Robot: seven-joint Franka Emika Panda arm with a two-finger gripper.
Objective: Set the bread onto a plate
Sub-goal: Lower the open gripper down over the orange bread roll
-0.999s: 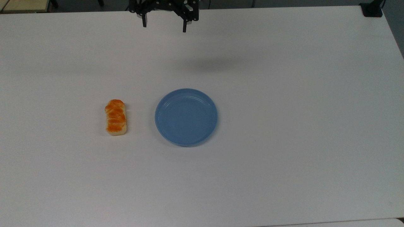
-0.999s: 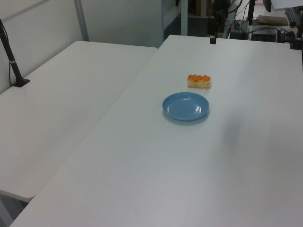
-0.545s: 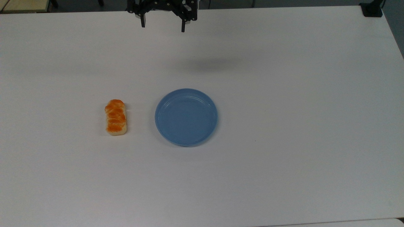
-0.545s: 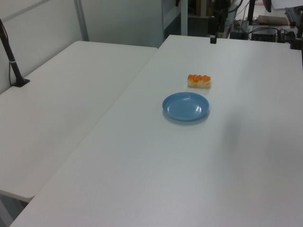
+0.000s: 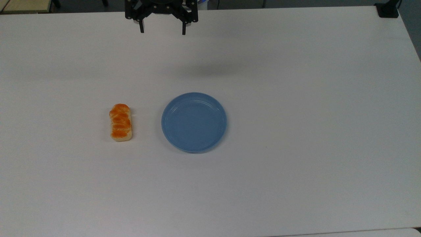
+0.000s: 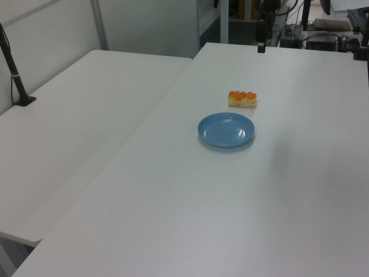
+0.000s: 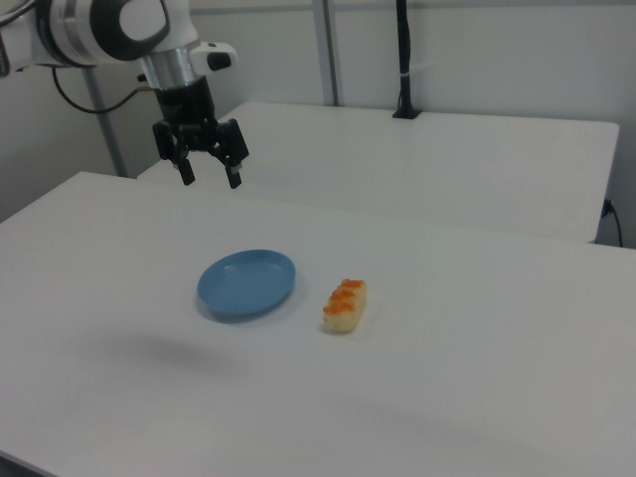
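Since the earlier top view the gripper [image 5: 162,29] has slid a little toward the top view's left along the upper edge of the frame; bread and plate have not moved. The gripper hangs high above the far edge of the white table [image 5: 296,98], its two dark fingers spread apart, holding nothing.

The bread [image 5: 120,122] lies flat on the table in the left-centre of the top view, just beside the plate [image 5: 194,122] but not touching it — a strip of bare table runs between them. In the right view the bread [image 7: 344,305] sits to the right of the plate [image 7: 245,283], with the gripper [image 7: 207,175] in the upper left, well apart from both.

The loaf looks light and probably slightly soft, with a glossy top that may be slippery. Its long pale sides look like the best place to grip — fingers closing across the narrow width, near the middle of its length
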